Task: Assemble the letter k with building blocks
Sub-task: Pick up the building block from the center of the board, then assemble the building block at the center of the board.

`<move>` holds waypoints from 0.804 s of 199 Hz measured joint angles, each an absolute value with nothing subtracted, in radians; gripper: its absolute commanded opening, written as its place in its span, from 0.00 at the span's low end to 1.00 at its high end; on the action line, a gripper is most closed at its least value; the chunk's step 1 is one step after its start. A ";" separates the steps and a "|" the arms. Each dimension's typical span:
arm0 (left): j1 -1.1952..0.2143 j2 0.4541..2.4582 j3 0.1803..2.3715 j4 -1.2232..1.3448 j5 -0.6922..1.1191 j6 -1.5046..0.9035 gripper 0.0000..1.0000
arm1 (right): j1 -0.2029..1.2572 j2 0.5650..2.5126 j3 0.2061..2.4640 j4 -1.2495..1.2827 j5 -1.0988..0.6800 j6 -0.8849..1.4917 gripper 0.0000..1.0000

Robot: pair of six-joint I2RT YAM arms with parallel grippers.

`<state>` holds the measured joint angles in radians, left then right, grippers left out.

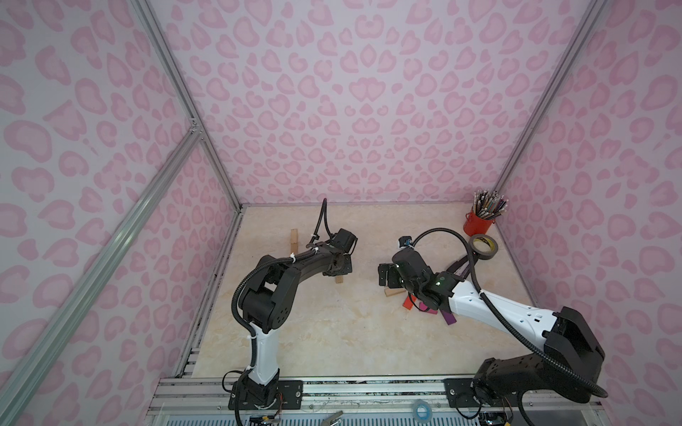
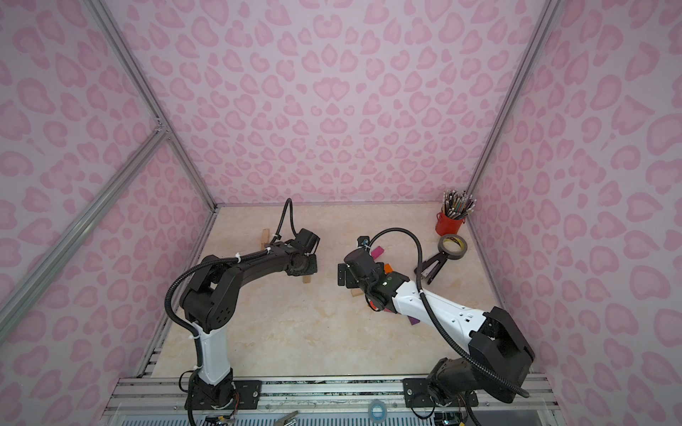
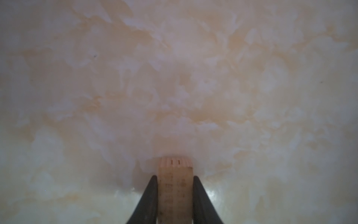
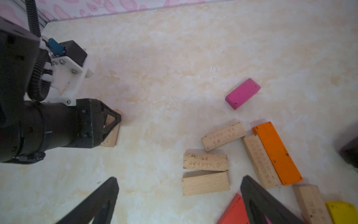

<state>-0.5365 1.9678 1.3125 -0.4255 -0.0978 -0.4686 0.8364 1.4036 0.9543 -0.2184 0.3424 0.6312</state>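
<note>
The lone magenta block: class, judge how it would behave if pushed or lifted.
The magenta block looks like solid painted wood, probably stiff and light. It lies on a broad flat face, so a push should slide it, not roll it.

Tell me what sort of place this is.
Probably a lab robot cell: pink printed walls on aluminium framing, with the left arm and right arm bolted to a front rail.

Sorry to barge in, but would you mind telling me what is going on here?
The left gripper is shut on a plain wooden block, low at the table. The right gripper hangs open above the loose blocks, among them an orange block and a magenta block, holding nothing. Two wooden blocks lie end to end at the back; no letter is formed yet.
</note>
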 measured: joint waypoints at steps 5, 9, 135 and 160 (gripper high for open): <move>-0.527 1.957 1.307 -0.426 -0.091 -0.465 0.25 | 0.835 1.404 0.957 -0.218 0.340 0.631 1.00; -0.519 1.948 1.302 -0.426 -0.088 -0.461 0.25 | 0.834 1.406 0.958 -0.218 0.338 0.628 1.00; -0.118 1.678 1.108 -0.427 -0.027 -0.179 0.23 | 0.778 1.470 0.987 -0.173 0.171 0.564 0.99; -0.107 1.713 1.121 -0.421 -0.030 -0.154 0.23 | 0.771 1.471 0.987 -0.161 0.149 0.560 0.99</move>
<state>-0.1066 1.7130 1.1210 -0.4213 -0.0296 -0.1535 0.7712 1.4708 0.9867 -0.1608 0.1493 0.5598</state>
